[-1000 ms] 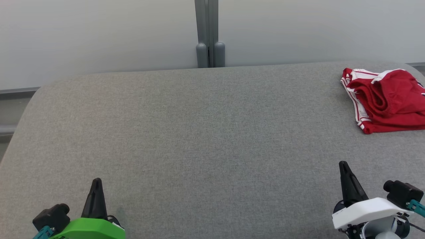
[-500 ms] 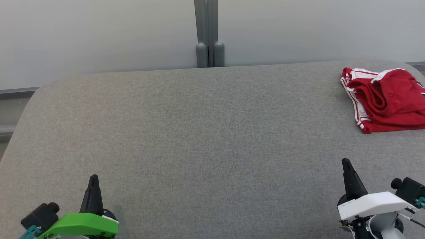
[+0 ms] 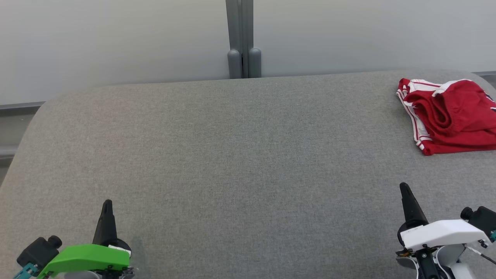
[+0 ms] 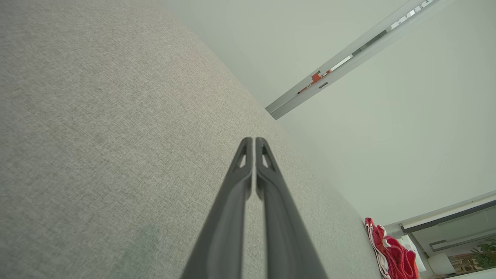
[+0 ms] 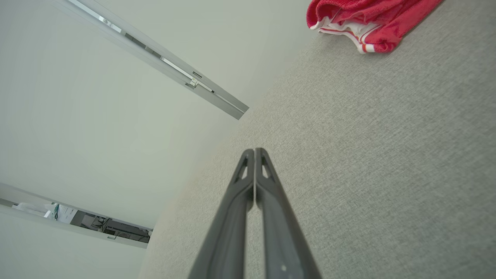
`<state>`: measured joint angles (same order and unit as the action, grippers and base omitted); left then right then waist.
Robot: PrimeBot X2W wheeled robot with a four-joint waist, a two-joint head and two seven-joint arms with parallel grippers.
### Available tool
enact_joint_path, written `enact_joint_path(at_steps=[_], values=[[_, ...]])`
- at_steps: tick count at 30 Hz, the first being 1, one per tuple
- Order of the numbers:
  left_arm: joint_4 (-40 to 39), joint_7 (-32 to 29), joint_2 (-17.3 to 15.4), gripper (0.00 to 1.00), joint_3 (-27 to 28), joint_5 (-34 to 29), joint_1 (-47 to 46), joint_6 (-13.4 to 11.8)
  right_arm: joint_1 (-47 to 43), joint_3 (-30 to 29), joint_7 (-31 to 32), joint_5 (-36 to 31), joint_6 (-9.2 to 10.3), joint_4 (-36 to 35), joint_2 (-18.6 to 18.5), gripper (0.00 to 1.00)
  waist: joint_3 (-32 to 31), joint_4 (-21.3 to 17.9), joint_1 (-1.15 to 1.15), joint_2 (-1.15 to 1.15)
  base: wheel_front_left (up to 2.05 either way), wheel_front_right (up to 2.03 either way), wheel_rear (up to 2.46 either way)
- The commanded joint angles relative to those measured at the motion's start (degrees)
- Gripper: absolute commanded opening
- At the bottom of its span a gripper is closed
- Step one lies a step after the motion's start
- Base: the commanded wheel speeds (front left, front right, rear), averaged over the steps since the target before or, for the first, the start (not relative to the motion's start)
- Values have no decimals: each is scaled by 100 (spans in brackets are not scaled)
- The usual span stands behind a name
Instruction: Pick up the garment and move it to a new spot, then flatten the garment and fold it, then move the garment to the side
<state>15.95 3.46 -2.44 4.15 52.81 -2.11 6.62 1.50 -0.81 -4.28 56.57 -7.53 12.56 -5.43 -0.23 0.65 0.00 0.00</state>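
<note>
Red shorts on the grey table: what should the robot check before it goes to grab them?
1. Red shorts in sight on the grey table: ok.
2. Whole of the shorts inside the head view: not ok, the right edge cuts them off.
3. Shorts lying flat: not ok, bunched.
4. Right tool empty: ok.
5. Right tool open for a grasp: not ok, shut.
6. Left tool empty, apart from the shorts: ok.

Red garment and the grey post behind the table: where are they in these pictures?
Red garment (image 3: 461, 116): head view, far right, on its red body.
Grey post (image 3: 237, 31): head view, top middle, on its shaft.
</note>
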Motion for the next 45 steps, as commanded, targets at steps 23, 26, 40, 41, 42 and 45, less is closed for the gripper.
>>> enact_joint_path(at_steps=[23, 26, 40, 41, 42, 45], values=[[-126, -399, -50, 0, 113, 1544, -283, 57, 274, -198, 395, 1439, 2, 24, 61, 0, 13, -19, 0, 0, 0, 0, 0], [-131, -440, -51, 0, 122, 1716, -290, 59, 288, -218, 437, 1591, 2, 32, 70, 0, 14, -22, 0, 0, 0, 0, 0], [-156, -631, -56, 0, 167, 2453, -352, 74, 362, -311, 631, 2267, 3, 70, 111, 0, 22, -34, 0, 0, 0, 0, 0], [-158, -645, -56, 0, 170, 2492, -354, 74, 366, -316, 636, 2306, 3, 71, 115, 0, 22, -35, 0, 0, 0, 0, 0], [-160, -648, -56, 0, 173, 2546, -355, 76, 368, -323, 657, 2353, 2, 73, 118, 0, 23, -36, 0, 0, 0, 0, 0], [-166, -700, -57, 0, 185, 2738, -361, 81, 381, -347, 707, 2524, 2, 84, 129, 0, 25, -39, 0, 0, 0, 0, 0]])
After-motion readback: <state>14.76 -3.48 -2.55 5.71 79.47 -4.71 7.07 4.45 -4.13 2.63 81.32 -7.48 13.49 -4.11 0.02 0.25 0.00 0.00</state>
